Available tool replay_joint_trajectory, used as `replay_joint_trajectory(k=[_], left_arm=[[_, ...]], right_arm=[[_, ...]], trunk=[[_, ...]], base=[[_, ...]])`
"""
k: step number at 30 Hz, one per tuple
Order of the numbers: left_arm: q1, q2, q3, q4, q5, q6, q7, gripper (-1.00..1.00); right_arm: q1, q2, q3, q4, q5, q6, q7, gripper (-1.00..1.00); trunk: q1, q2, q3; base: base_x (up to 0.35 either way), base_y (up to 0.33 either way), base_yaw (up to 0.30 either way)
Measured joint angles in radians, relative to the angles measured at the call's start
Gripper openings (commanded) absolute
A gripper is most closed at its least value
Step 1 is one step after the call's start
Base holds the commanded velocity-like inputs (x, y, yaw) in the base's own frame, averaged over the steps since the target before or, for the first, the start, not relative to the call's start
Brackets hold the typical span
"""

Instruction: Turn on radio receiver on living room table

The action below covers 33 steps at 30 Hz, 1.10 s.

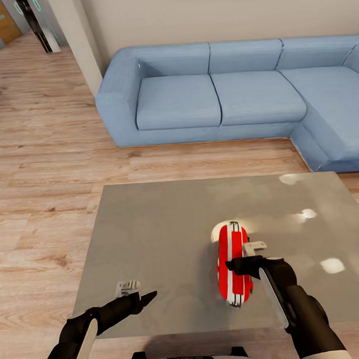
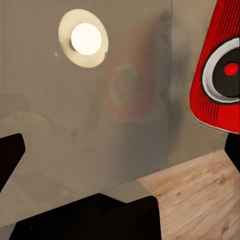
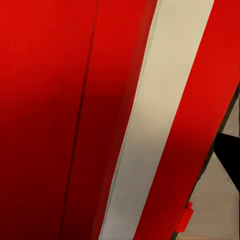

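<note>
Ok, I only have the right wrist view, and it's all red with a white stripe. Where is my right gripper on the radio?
Observer: In the head view, the right gripper is over the radio's top, about halfway along it. I can't tell whether it is touching.
Operator: Is the dial on my side?
Observer: No. The left wrist view shows the dial on the face turned toward the left arm.
Operator: And where's the left gripper?
Observer: The left gripper is over the near left part of the table, apart from the radio.
</note>
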Motion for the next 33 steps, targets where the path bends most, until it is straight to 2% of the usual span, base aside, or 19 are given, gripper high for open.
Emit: replay_joint_trajectory(k=[8,14,19,22,24,25,27,28,29,30,32,33], left_arm=[[0.0,0.0,0.0,0.0,0.0,0.0,0.0,1.0],[0.0,0.0,0.0,0.0,0.0,0.0,0.0,1.0],[0.0,0.0,0.0,0.0,0.0,-0.001,-0.001,1.0],[0.0,0.0,0.0,0.0,0.002,-0.001,-0.001,1.0],[0.0,0.0,0.0,0.0,0.002,-0.001,-0.002,1.0],[0.0,0.0,0.0,0.0,0.003,-0.001,-0.004,1.0],[0.0,0.0,0.0,-0.001,0.004,-0.001,-0.007,1.0],[0.0,0.0,0.0,-0.002,0.004,-0.001,-0.01,1.0],[0.0,0.0,0.0,-0.003,0.004,-0.001,-0.011,1.0],[0.0,0.0,0.0,-0.006,0.006,-0.001,-0.013,1.0],[0.0,0.0,0.0,-0.009,0.009,-0.001,-0.016,1.0],[0.0,-0.003,0.0,-0.012,0.015,0.0,-0.021,1.0]], right_arm=[[0.002,-0.032,-0.001,-0.087,-0.002,0.049,0.004,-1.0],[0.005,-0.041,-0.009,-0.153,-0.006,0.11,0.029,-1.0],[0.006,-0.045,-0.041,-0.177,-0.007,0.127,0.101,-1.0],[0.006,-0.062,-0.059,-0.181,-0.004,0.127,0.169,-1.0],[0.006,-0.089,-0.067,-0.182,-0.002,0.127,0.236,-1.0],[0.006,-0.114,-0.07,-0.183,-0.005,0.127,0.291,-1.0],[0.006,-0.144,-0.073,-0.183,-0.002,0.126,0.354,-1.0],[0.006,-0.174,-0.075,-0.183,0.001,0.126,0.422,-1.0],[0.006,-0.189,-0.075,-0.183,-0.005,0.127,0.46,-1.0],[0.006,-0.218,-0.076,-0.183,-0.005,0.127,0.533,-1.0],[0.006,-0.245,-0.077,-0.183,-0.004,0.127,0.605,-1.0],[0.006,-0.265,-0.078,-0.183,0.005,0.124,0.664,-1.0]], trunk=[[0.0,0.0,0.0],[0.0,0.0,0.0],[0.0,0.0,0.0],[0.0,0.0,0.0],[0.0,0.0,0.0],[0.0,0.0,0.0],[0.0,0.0,0.0],[0.0,0.0,0.0],[0.0,0.0,0.0],[0.0,0.0,0.0],[0.0,0.0,0.0],[0.0,0.0,0.0]], base=[[0.0,0.0,0.0],[0.0,0.0,0.0],[0.0,0.0,0.0],[0.0,0.0,0.0],[0.0,0.0,0.0],[0.0,0.0,0.0],[0.0,0.0,0.0],[0.0,0.0,0.0],[0.0,0.0,0.0],[0.0,0.0,0.0],[0.0,0.0,0.0],[0.0,0.0,0.0]])
